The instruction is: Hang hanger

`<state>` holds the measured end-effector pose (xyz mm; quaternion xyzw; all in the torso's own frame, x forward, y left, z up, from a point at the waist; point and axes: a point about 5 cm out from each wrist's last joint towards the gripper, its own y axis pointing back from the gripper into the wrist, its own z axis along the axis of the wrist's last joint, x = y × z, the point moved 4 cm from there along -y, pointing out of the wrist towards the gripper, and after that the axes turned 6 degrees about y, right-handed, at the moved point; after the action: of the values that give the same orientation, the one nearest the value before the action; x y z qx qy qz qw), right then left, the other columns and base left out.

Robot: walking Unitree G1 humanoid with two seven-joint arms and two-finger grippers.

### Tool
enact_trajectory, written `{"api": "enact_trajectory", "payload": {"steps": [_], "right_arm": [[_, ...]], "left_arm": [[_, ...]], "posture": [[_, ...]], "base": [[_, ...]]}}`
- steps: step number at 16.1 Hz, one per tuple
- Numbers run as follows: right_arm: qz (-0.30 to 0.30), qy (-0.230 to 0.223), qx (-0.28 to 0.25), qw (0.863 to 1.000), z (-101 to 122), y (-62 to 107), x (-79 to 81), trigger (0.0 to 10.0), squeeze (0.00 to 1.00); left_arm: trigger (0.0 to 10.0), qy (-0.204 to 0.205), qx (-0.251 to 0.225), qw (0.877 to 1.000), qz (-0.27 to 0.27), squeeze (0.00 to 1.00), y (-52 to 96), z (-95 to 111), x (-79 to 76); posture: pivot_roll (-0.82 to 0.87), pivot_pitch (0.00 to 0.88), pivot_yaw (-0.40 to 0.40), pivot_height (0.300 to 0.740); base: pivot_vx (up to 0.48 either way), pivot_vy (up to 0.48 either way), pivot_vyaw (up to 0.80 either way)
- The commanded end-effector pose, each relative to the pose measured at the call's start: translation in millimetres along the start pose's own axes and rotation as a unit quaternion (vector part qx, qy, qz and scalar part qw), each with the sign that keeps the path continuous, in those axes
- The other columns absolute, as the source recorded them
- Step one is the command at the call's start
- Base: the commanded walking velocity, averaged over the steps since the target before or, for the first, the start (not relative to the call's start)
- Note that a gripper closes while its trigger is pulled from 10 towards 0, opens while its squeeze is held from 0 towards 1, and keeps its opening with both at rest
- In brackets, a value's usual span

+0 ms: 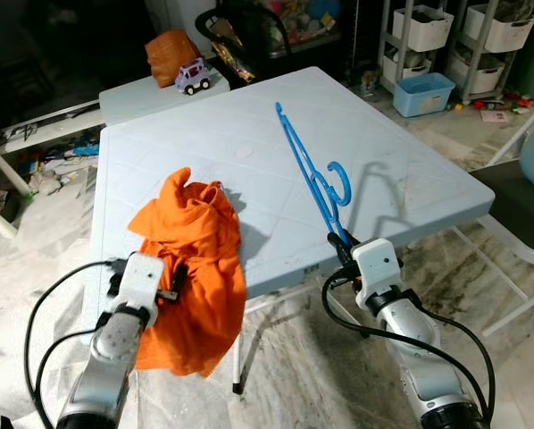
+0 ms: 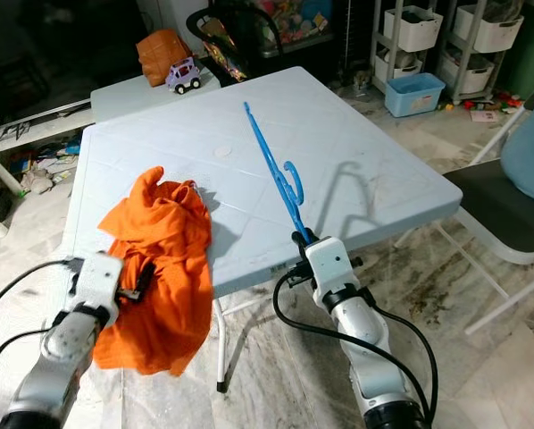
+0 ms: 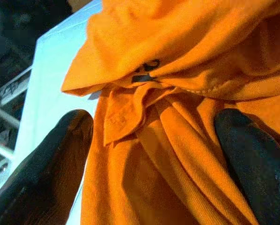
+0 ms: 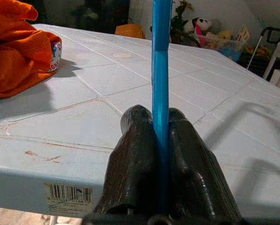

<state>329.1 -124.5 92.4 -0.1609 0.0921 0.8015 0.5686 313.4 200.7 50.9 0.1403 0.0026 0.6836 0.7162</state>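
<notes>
While its fingers pinched one end of the single blue hanger [image 1: 313,174], the right gripper [image 1: 342,245] at lower centre raised it over the table [image 1: 410,161], seemingly ready for dressing. At lower left, the left gripper [image 1: 176,277], fingers spread, faced the one orange shirt [image 1: 196,259] draped over the edge.

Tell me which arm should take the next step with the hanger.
Right. The right gripper is already clamped on the blue hanger, held up over the table. The left gripper sits open at the orange shirt draped over the table edge, so it probably supports the cloth.
</notes>
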Motion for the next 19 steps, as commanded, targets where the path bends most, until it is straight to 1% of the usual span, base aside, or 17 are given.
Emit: {"api": "enact_trajectory", "payload": {"steps": [1,2,3,4,5,6,7,8,9,10,11,12,13,14,15,17,19], "right_arm": [[0.015,-0.008,0.025,1.000,-10,-1.3,7.7,10.0,0.00],[0.014,-0.008,0.024,1.000,-10,-1.6,7.3,10.0,0.00],[0.013,-0.008,0.024,1.000,-10,-1.4,6.8,10.0,0.00],[0.010,-0.009,0.024,1.000,-11,-0.2,5.9,10.0,0.00],[0.009,-0.009,0.024,1.000,-11,0.1,6.0,10.0,0.00],[0.009,-0.009,0.024,1.000,-11,0.5,6.3,10.0,0.00],[0.010,-0.009,0.025,1.000,-11,0.3,7.0,10.0,0.00],[0.011,-0.008,0.025,1.000,-11,-0.2,7.1,10.0,0.00],[0.012,-0.008,0.025,1.000,-11,-0.6,7.2,10.0,0.00],[0.012,-0.008,0.025,1.000,-11,-0.7,7.1,10.0,0.00],[0.012,-0.007,0.025,1.000,-11,-1.3,7.1,10.0,0.00],[0.013,-0.007,0.025,1.000,-11,-1.6,7.2,10.0,0.00],[0.013,-0.007,0.025,1.000,-11,-1.9,8.0,10.0,0.00],[0.014,-0.008,0.025,1.000,-11,-1.9,9.1,10.0,0.00],[0.014,-0.008,0.025,1.000,-11,-2.1,9.6,10.0,0.00],[0.013,-0.009,0.025,1.000,-11,-2.7,10.2,10.0,0.00],[0.010,-0.011,0.025,1.000,-12,-2.7,9.8,10.0,0.00]], "left_arm": [[10.0,0.001,-0.005,1.000,-0.001,1.00,6.2,6,-0.8],[10.0,0.016,-0.025,0.999,-0.013,1.00,12.1,12,-8.9],[10.0,0.034,-0.028,0.999,-0.021,1.00,14.8,15,-13.9],[10.0,0.089,-0.022,0.995,-0.039,0.93,17.6,20,-22.3],[10.0,0.109,-0.021,0.993,-0.044,0.93,18.1,22,-24.0],[10.0,0.156,-0.007,0.986,-0.050,0.07,18.3,24,-27.0],[10.0,0.232,0.032,0.970,-0.068,0.00,21.9,22,-36.1],[10.0,0.261,0.070,0.959,-0.082,0.00,27.2,17,-43.2],[10.0,0.274,0.095,0.954,-0.082,0.00,31.8,12,-45.7],[10.0,0.279,0.099,0.952,-0.081,0.00,33.0,11,-46.0],[10.0,0.265,0.138,0.951,-0.076,0.00,40.1,0,-45.1],[10.0,0.260,0.148,0.951,-0.075,0.00,41.7,-4,-44.9],[10.0,0.257,0.166,0.949,-0.076,0.00,43.9,-11,-44.5],[1.1,0.261,0.176,0.947,-0.066,0.00,43.3,-16,-41.0],[0.0,0.259,0.180,0.947,-0.067,0.00,42.3,-17,-39.7],[0.0,0.255,0.197,0.944,-0.066,0.00,39.7,-22,-38.9],[0.0,0.239,0.208,0.946,-0.066,0.00,36.0,-25,-38.2]], "posture": [[-0.10,0.000,0.144,0.740],[-0.10,0.000,0.147,0.740],[-0.10,0.000,0.151,0.740],[-0.10,0.000,0.150,0.740],[-0.10,0.000,0.150,0.740],[-0.10,0.000,0.149,0.740],[-0.09,0.000,0.147,0.740],[-0.09,0.000,0.146,0.740],[-0.09,0.000,0.146,0.740],[-0.09,0.000,0.146,0.740],[-0.08,0.000,0.145,0.740],[-0.08,0.000,0.145,0.740],[-0.08,0.000,0.146,0.740],[-0.08,0.000,0.149,0.740],[-0.09,0.000,0.151,0.740],[-0.09,0.000,0.154,0.740],[-0.09,0.000,0.159,0.740]], "base": [[0.000,0.000,0.00],[0.000,0.000,0.00],[0.000,0.000,0.00],[0.000,0.000,0.00],[0.000,0.000,0.00],[0.000,0.000,0.00],[0.000,0.000,0.00],[0.000,0.000,0.00],[0.000,0.000,0.00],[0.000,0.000,0.00],[0.000,0.000,0.00],[0.000,0.000,0.00],[0.000,0.000,0.00],[0.000,0.000,0.00],[0.000,0.000,0.00],[0.000,0.000,0.00],[0.000,0.000,0.00]]}}
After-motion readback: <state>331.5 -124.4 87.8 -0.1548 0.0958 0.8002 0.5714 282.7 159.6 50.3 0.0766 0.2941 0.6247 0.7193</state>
